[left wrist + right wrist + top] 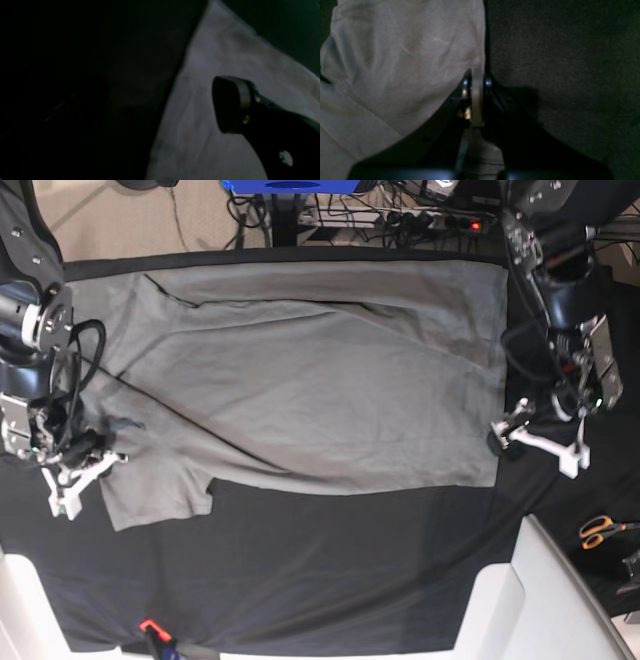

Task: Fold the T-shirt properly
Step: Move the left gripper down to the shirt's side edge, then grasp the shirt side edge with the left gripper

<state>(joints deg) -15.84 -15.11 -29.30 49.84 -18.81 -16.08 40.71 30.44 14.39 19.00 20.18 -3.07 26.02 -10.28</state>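
The grey T-shirt [310, 380] lies spread flat on the black cloth, one short sleeve [150, 490] at the lower left. My right gripper [100, 465] is at that sleeve's outer edge. In the right wrist view the right gripper [477, 83] is shut on a thin fold of the T-shirt [395, 62]. My left gripper [540, 445] stands open at the shirt's right edge, its white fingers spread wide. In the left wrist view two dark fingertips show, one above the T-shirt [200, 130], both holding nothing.
The black table cloth [330, 560] covers the table around the shirt. Orange-handled scissors [600, 530] lie at the right. A white raised edge [545, 600] runs along the lower right. Cables and a power strip [430, 220] sit behind the table.
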